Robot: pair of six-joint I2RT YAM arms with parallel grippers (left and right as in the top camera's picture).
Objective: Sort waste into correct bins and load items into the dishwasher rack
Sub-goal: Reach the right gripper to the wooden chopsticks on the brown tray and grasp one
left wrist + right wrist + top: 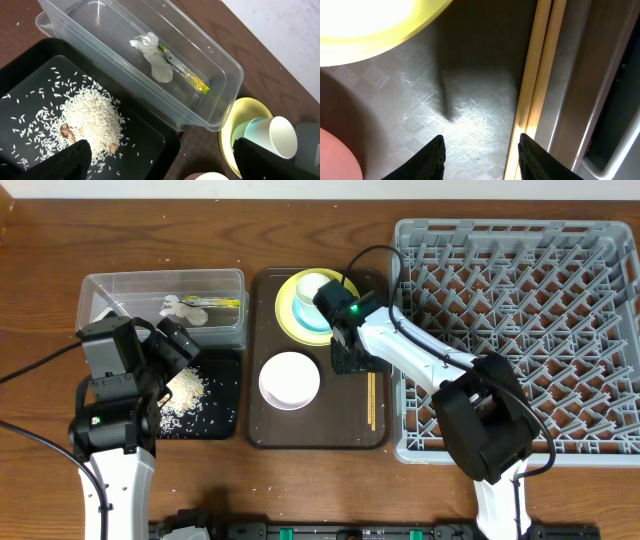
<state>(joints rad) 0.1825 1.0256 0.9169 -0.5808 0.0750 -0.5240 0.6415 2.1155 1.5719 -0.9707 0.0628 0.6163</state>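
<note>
The clear tub (160, 276) holds the white tissue (152, 57) and the green-and-orange wrapper (185, 75). Rice scraps (90, 120) lie in the black tray (222, 375). My left gripper (162, 160) is open and empty above that tray's edge by the tub; it also shows in the overhead view (180, 345). The yellow plate (290, 315), blue bowl (305, 320) and cream cup (312, 285) are stacked. The white bowl (290, 380) sits nearby. My right gripper (480, 157) is open, low over the brown tray, with the chopsticks (535, 75) against its right finger.
The dark brown serving tray (300, 425) carries the dishes and chopsticks. The large grey dishwasher rack (520, 330) stands right beside it, with nothing in it. The table is brown wood (40, 240).
</note>
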